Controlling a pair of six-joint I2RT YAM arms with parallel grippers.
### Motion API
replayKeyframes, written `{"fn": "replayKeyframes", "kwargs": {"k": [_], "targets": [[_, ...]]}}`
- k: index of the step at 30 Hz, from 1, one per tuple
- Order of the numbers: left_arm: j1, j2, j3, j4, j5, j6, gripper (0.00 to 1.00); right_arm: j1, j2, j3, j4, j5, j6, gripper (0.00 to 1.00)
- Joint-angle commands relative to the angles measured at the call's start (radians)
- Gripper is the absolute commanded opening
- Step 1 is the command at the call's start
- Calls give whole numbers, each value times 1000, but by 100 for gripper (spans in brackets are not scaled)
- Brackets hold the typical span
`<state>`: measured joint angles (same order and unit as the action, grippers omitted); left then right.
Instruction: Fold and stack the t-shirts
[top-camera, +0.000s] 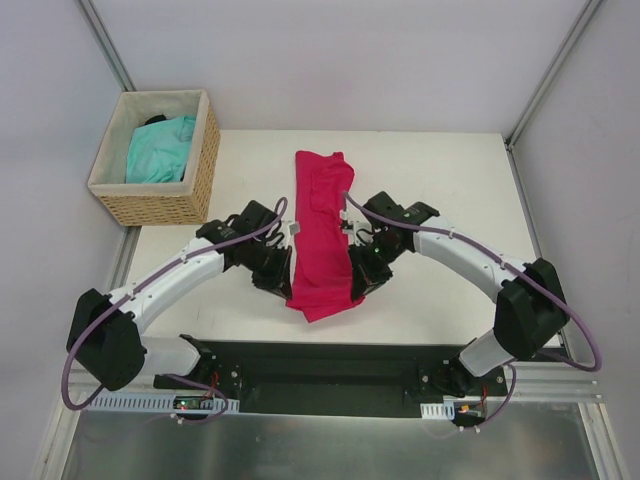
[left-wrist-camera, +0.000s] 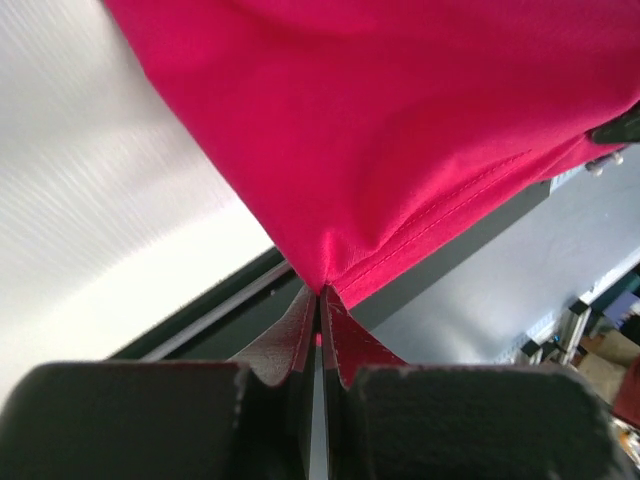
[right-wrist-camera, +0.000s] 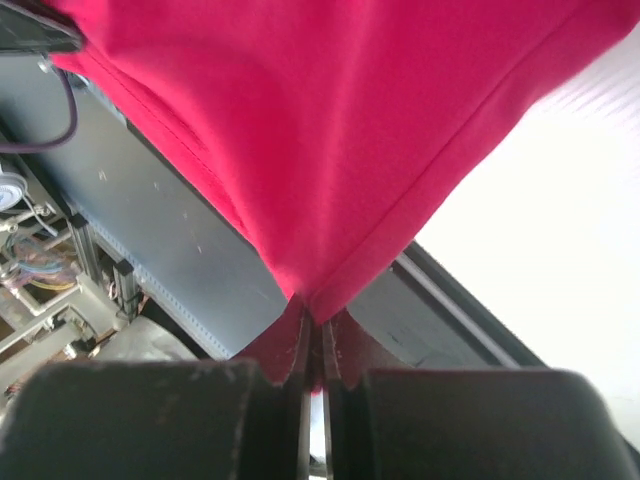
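The crimson-pink t-shirt (top-camera: 322, 230) lies as a long narrow strip down the middle of the white table (top-camera: 450, 190). Its near end is raised off the surface. My left gripper (top-camera: 288, 272) is shut on that end's left corner. In the left wrist view the cloth (left-wrist-camera: 400, 130) fans out from the pinched tips of the left gripper (left-wrist-camera: 320, 292). My right gripper (top-camera: 355, 275) is shut on the right corner. From the right gripper (right-wrist-camera: 312, 320) the fabric (right-wrist-camera: 330, 130) spreads upward in the right wrist view. The turquoise t-shirt (top-camera: 160, 148) lies crumpled in the basket.
The woven wicker basket (top-camera: 205, 165) stands at the table's far left corner. The black base rail (top-camera: 330, 365) runs along the near edge, just below the shirt's hanging end. Grey walls and metal posts enclose the table.
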<state>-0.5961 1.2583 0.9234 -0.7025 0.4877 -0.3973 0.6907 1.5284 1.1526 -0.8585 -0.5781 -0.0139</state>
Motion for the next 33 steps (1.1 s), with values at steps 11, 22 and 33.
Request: {"fn": "replayKeyframes", "kwargs": {"k": [11,22,33], "targets": [[117,208,272,8,-97,126,0,-114,137,305,-119,84,-115,1],[162,404,443,26,-55,158,0,-198,320,466,-143,26,-192,1],[162,498,534,26,-14,149,0,-244,457,576,-122,-40,-185,1]]}}
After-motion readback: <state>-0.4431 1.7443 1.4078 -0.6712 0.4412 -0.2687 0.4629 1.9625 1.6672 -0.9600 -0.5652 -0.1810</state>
